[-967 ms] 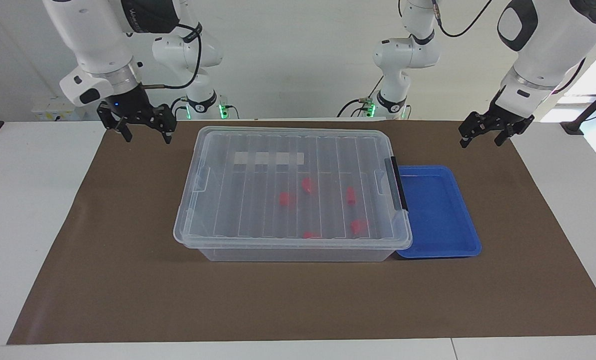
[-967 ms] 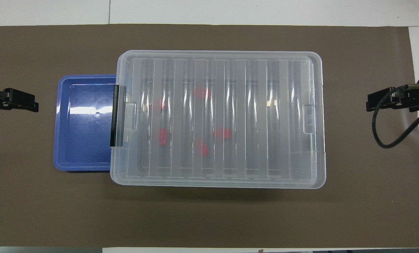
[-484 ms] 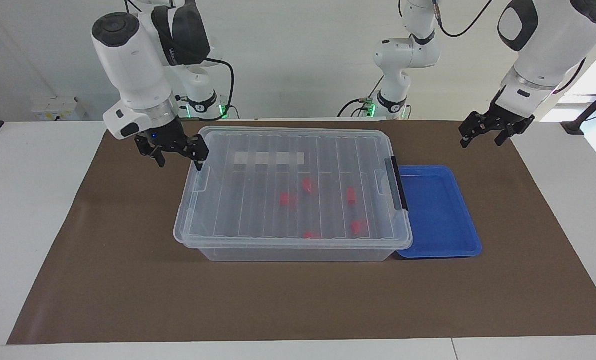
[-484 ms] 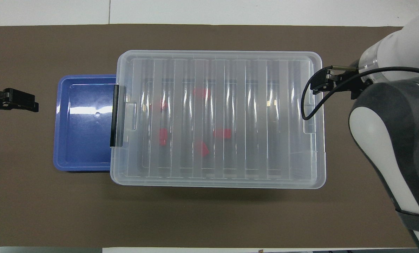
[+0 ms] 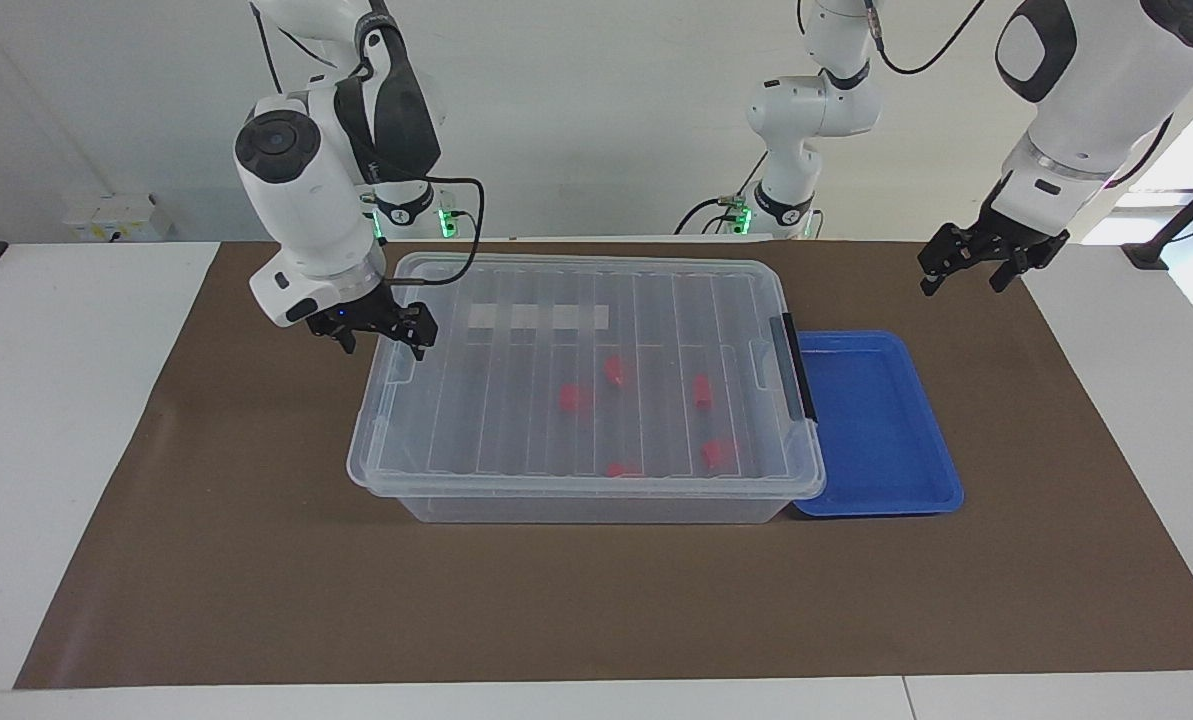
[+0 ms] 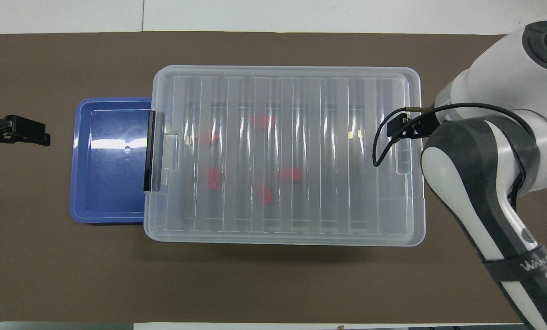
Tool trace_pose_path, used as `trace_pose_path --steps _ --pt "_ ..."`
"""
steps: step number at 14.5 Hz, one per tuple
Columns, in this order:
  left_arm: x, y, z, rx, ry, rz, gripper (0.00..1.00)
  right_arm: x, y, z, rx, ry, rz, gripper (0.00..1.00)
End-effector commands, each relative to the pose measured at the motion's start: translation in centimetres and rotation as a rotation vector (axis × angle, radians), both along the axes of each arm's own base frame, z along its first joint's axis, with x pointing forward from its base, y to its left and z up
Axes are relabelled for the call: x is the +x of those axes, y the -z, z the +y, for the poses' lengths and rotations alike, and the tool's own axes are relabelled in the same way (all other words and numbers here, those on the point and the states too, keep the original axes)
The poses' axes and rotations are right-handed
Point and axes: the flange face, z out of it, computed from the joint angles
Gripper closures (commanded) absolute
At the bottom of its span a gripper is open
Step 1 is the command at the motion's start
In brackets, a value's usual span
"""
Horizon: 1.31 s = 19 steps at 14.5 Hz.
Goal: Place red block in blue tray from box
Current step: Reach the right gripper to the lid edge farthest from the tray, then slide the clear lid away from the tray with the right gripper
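The box (image 5: pixel 516 400) is a clear bin with its ribbed lid shut; it also shows in the overhead view (image 6: pixel 328 156). Several red blocks lie inside, one in the middle (image 5: pixel 574 398) (image 6: pixel 290 173). The blue tray (image 5: pixel 876 420) (image 6: pixel 110 160) sits empty beside the box at the left arm's end, by the black latch (image 5: pixel 799 365). My right gripper (image 5: pixel 381 343) is open and empty, just over the lid's rim at the right arm's end; I cannot tell if it touches. My left gripper (image 5: pixel 961 282) (image 6: pixel 44 135) is open and empty, waiting over the mat beside the tray.
A brown mat (image 5: pixel 256 560) covers the table under everything. A white label strip (image 5: pixel 539 316) shows through the lid's part nearer the robots. The right arm's body (image 6: pixel 479 183) hangs over the mat beside the box.
My right gripper has come down and moved from over the bare mat to the box's rim at the right arm's end. The left arm, box, tray and blocks have not moved.
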Motion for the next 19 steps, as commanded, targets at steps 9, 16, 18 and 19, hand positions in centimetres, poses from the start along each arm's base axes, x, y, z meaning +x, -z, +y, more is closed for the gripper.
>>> trace_pose_path --steps 9,16,18,19 --pt "-0.1 -0.4 0.3 0.01 -0.001 0.005 0.0 -3.4 3.3 -4.6 -0.014 -0.065 0.001 0.0" --pt "-0.1 -0.4 0.3 0.01 -0.001 0.005 0.0 -3.3 3.4 -9.3 -0.002 -0.121 0.001 0.0" --pt "-0.1 -0.4 0.3 0.01 0.001 0.003 0.0 -3.0 3.4 -10.4 0.0 -0.14 -0.018 0.0" --pt "-0.1 -0.4 0.3 0.01 0.0 0.005 0.0 -3.0 3.4 -11.0 0.001 -0.147 -0.017 0.0"
